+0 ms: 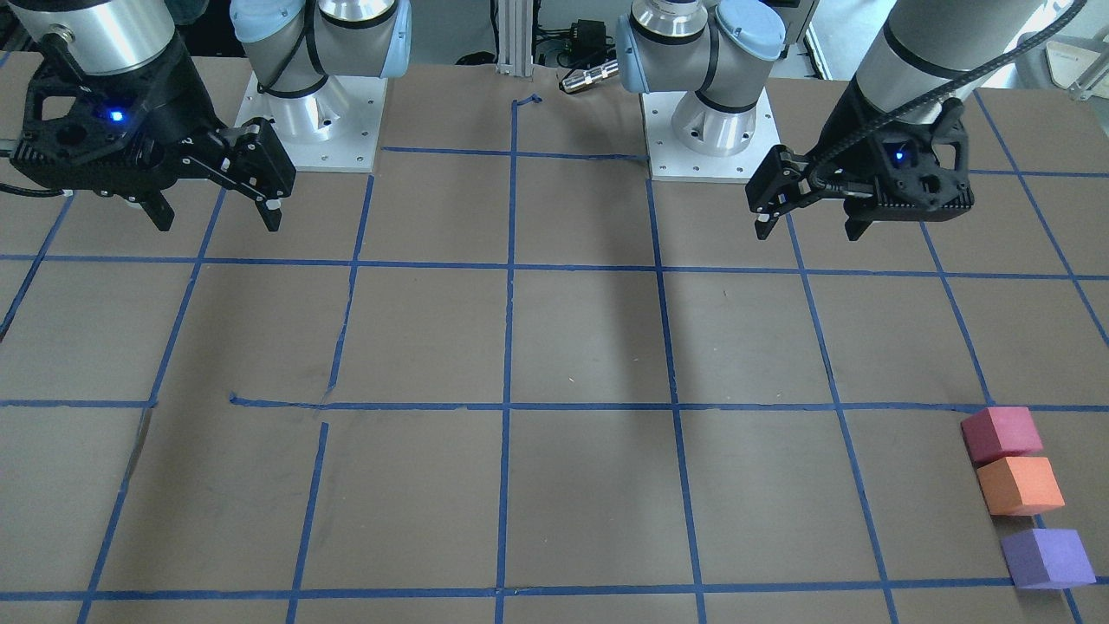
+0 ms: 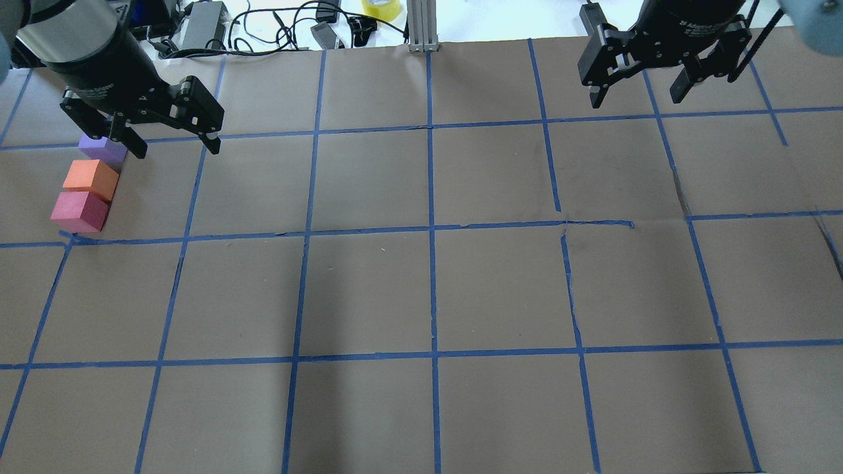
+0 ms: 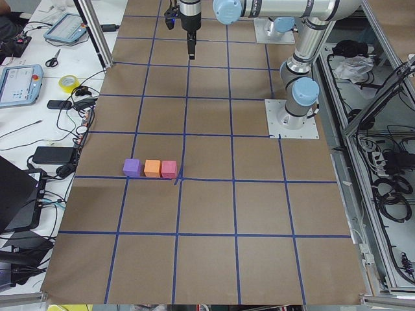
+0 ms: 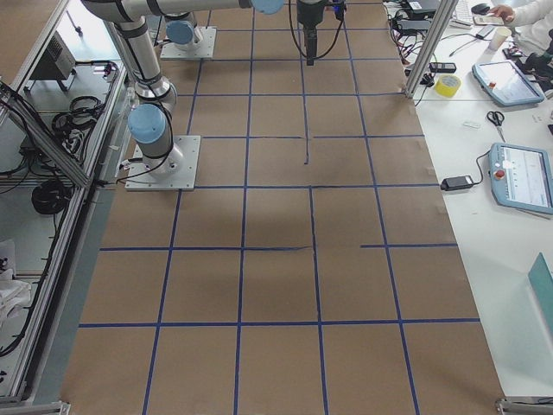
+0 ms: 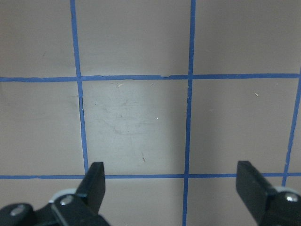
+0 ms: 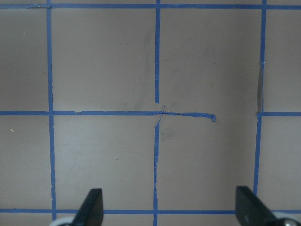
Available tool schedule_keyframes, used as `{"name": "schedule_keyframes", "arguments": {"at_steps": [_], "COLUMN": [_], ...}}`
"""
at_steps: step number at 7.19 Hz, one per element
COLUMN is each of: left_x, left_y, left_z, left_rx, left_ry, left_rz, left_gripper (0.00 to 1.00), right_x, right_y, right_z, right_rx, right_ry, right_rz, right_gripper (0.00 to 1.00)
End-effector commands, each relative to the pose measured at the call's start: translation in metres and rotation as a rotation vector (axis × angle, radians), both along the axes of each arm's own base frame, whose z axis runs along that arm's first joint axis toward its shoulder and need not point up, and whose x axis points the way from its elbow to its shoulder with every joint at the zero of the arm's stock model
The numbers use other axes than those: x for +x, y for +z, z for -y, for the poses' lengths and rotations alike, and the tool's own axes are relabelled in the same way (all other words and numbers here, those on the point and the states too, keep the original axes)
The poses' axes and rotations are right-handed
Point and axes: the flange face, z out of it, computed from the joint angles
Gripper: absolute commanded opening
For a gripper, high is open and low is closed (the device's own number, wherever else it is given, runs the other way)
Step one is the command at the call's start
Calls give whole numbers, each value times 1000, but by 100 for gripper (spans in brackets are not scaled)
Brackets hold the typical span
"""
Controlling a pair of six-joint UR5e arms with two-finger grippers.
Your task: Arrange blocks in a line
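Observation:
Three small cubes lie in a short row near the table's far left edge: red-pink block point(image 1: 1001, 433), orange block point(image 1: 1020, 485) and purple block point(image 1: 1047, 559). Overhead they show as red-pink point(image 2: 79, 210), orange point(image 2: 91, 178) and purple point(image 2: 99, 148), the purple one partly behind my left gripper. The row also shows in the exterior left view point(image 3: 152, 168). My left gripper point(image 2: 174, 148) point(image 1: 806, 232) is open, empty and raised above the table. My right gripper point(image 2: 637, 100) point(image 1: 218, 224) is open and empty, far from the blocks. Both wrist views show spread fingers point(image 5: 96, 181) point(image 6: 91, 207) over bare paper.
Brown paper with a blue tape grid point(image 2: 431, 230) covers the table. The two arm bases point(image 1: 316, 113) point(image 1: 710, 130) stand on the robot's side. Cables, a tape roll point(image 2: 380, 8) and a metal post point(image 2: 421, 26) lie beyond the far edge.

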Motion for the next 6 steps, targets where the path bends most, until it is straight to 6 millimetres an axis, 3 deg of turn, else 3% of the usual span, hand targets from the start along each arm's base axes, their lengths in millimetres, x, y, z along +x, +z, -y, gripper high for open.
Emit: {"name": "schedule_keyframes", "arguments": {"at_steps": [1,4,6], "left_x": [-12,-41,-46], "left_y": [4,-5,-6], "left_z": [-12,-24,-23], "left_rx": [-7,13,12], "left_ry": [8,34,28], "left_rz": [-7,-9,-11], "left_gripper": [100,100,100], "right_x": [0,0,0], "right_y": [0,0,0], "right_z": [0,0,0], "right_rx": [1,0,0], "right_ry": [-1,-1,-1], "right_rz": [0,0,0], "right_gripper": [100,100,100]}}
